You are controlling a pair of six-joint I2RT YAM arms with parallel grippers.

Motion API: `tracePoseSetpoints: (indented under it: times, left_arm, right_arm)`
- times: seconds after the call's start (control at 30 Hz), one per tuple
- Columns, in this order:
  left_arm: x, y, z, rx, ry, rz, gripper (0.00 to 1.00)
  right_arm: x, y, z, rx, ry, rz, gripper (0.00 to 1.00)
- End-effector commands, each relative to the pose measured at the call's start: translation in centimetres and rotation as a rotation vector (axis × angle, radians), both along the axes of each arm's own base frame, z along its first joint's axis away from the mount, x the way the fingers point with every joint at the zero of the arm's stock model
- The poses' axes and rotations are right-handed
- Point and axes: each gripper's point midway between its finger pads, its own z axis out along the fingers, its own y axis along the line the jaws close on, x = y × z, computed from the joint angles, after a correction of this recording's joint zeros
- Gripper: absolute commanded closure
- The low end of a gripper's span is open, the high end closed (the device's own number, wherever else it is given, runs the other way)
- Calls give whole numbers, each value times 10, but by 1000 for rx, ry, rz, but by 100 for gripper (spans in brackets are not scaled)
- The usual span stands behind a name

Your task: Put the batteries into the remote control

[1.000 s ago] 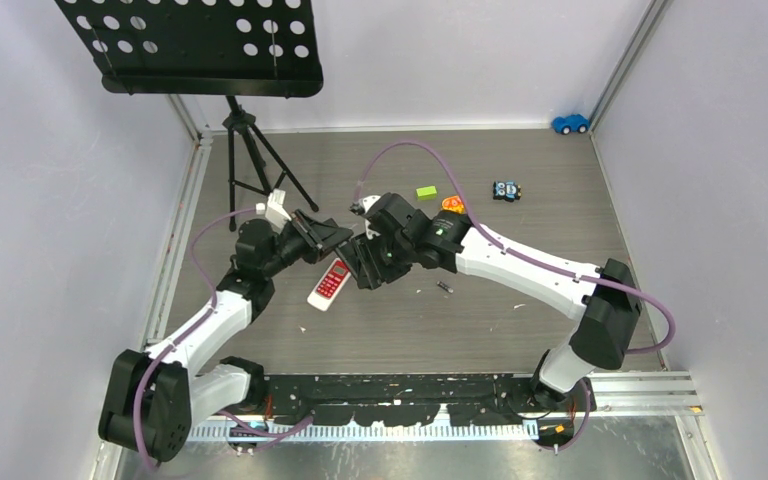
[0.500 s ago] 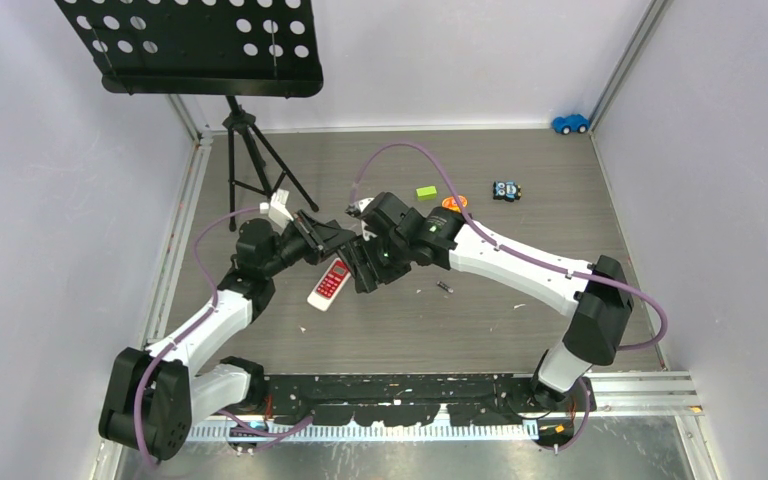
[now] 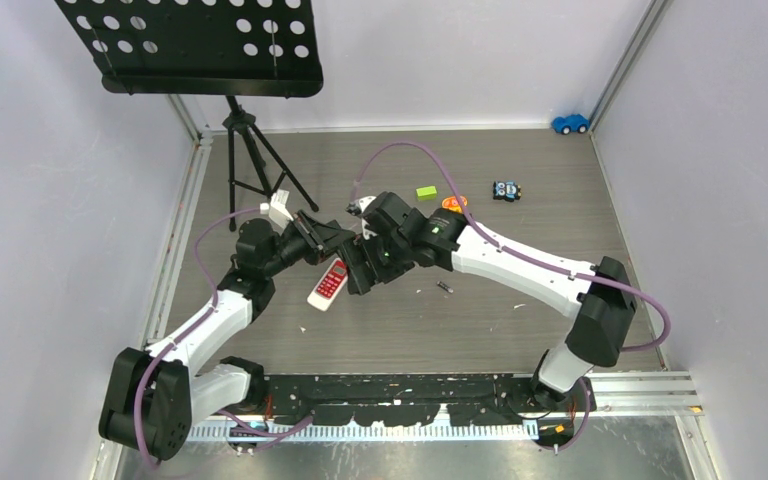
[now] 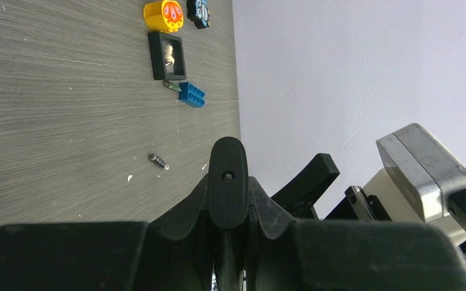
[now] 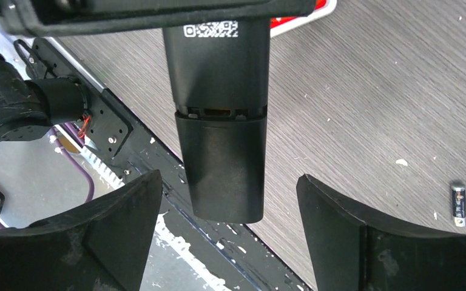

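Long black QR-labelled block (image 5: pixel 221 121) fills gap btw right gripper (image 5: pixel 227 179) spread fingers; grey wood-grain tabletop (image 5: pixel 370 91) alongside lies open.

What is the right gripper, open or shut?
Open. The right gripper has its fingers wide apart, clear gaps either side of the black remote between them.

Left arm (image 3: pixel 208 322): rises from its base, reaches forward and to the right, wrist turned inward. Left gripper (image 4: pixel 227 182): fingers clamped hard on a black remote (image 5: pixel 221 109), which is held in the air with its free end pointing at the other gripper.

Right arm (image 3: pixel 520 265): elbow far out to the right, long forearm running forward and left, wrist next to the left wrist. Right gripper (image 5: pixel 227 182): fingers spread wide, one on each side of the remote's free end, neither touching it.
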Motion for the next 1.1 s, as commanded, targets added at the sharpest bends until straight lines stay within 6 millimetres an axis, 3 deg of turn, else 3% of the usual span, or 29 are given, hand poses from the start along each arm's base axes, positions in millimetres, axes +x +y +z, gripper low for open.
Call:
tracePoseSetpoints:
  times: [0.0,0.2,0.4,0.67,0.93,1.07]
  left_arm:
    - [2,-2,28,-49,-77,-1,100]
    - [5,-2,35,-79,-71,13,100]
    - [6,-2,54,-133,-92,23,100]
    - [8,-1,73,-191,-98,36,100]
    - [17,0,82,-272,-71,66,100]
    - [21,-3,87,-319,-58,56,100]
  right_arm:
    - [-3,9,45,178,-71,17,12]
    - [6,-5,63,328,-62,-116,8]
    - [41,-28,84,734,104,-416,6]
    - [42,-26,113,1017,171,-463,9]
    - [40,-20,112,1065,232,-473,10]
    - [37,-14,109,1066,264,-467,19]
